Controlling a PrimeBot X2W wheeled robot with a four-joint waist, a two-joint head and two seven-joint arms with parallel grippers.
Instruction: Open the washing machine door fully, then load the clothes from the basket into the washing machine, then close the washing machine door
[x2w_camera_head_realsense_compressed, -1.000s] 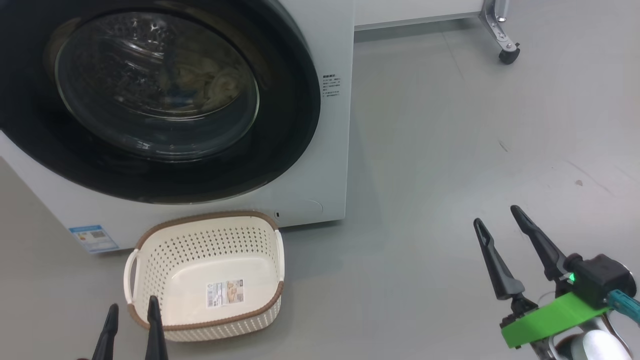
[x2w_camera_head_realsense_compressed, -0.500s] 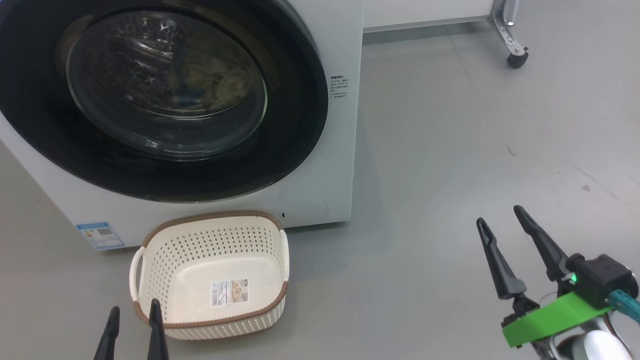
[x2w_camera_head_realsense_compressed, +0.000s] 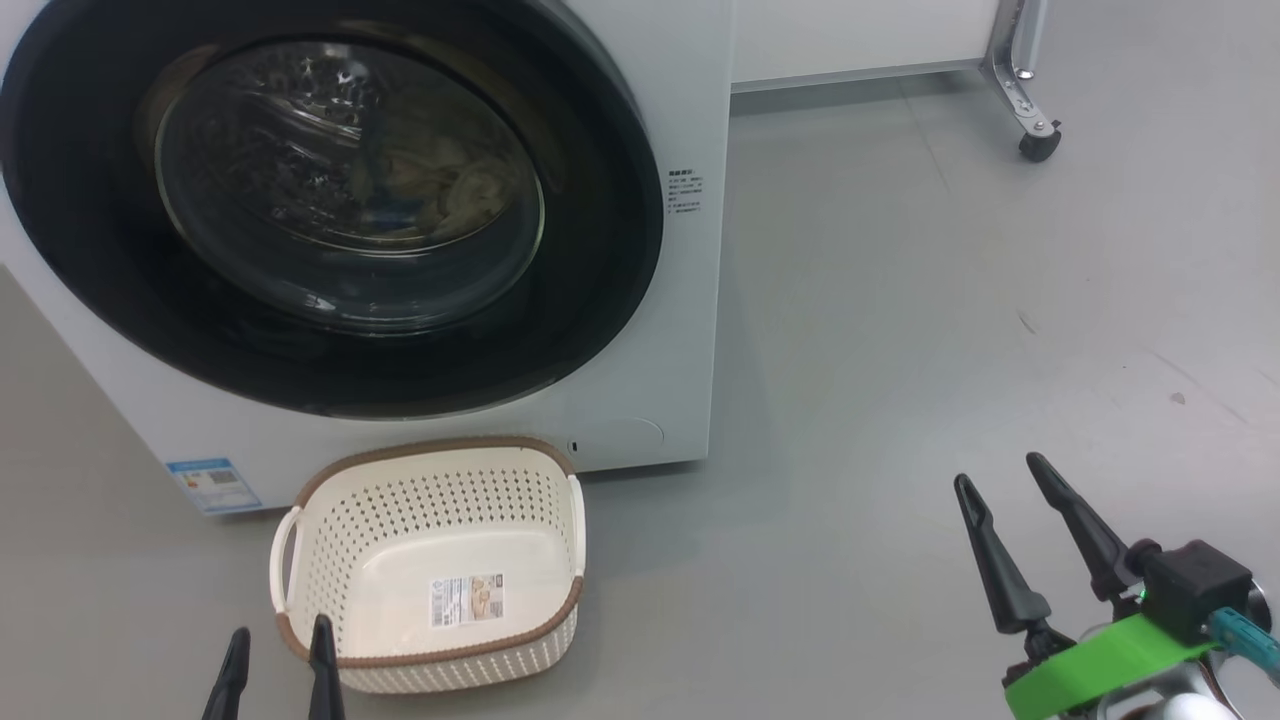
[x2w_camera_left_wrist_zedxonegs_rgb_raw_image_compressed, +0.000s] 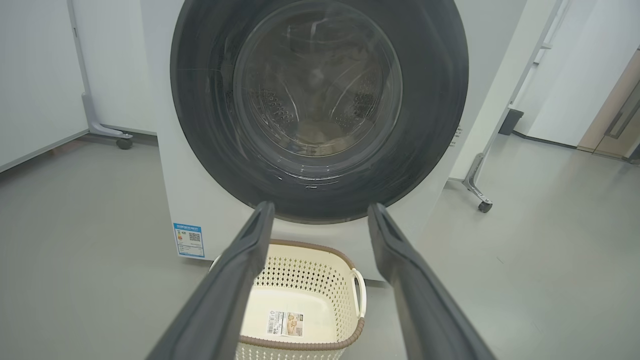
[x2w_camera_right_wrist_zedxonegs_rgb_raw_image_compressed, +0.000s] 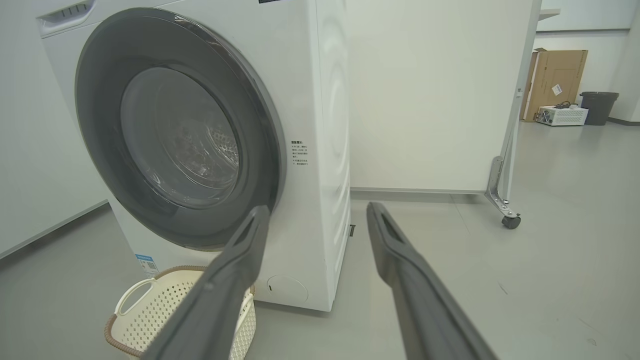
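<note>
The white washing machine (x2w_camera_head_realsense_compressed: 690, 330) stands with its black-rimmed round door (x2w_camera_head_realsense_compressed: 600, 250) shut. Through the glass, cream-yellow clothes (x2w_camera_head_realsense_compressed: 450, 190) lie in the drum, also dimly in the left wrist view (x2w_camera_left_wrist_zedxonegs_rgb_raw_image_compressed: 315, 135). The cream perforated basket (x2w_camera_head_realsense_compressed: 430, 455) sits on the floor against the machine's front, with just a label on its bottom. My left gripper (x2w_camera_head_realsense_compressed: 281, 627) is open at the basket's near left corner, fingers pointing toward the door (x2w_camera_left_wrist_zedxonegs_rgb_raw_image_compressed: 430, 100). My right gripper (x2w_camera_head_realsense_compressed: 998, 470) is open over bare floor far to the right, holding nothing.
A white partition on a metal leg with a caster (x2w_camera_head_realsense_compressed: 1040, 145) stands behind and right of the machine. A blue sticker (x2w_camera_head_realsense_compressed: 213, 483) marks the machine's lower left. Far off in the right wrist view are a cardboard box (x2w_camera_right_wrist_zedxonegs_rgb_raw_image_compressed: 552, 82) and a dark bin (x2w_camera_right_wrist_zedxonegs_rgb_raw_image_compressed: 597, 105).
The whole head picture has slid right and down a little, so the camera has moved. Both grippers stay open; the door, basket and clothes have not moved.
</note>
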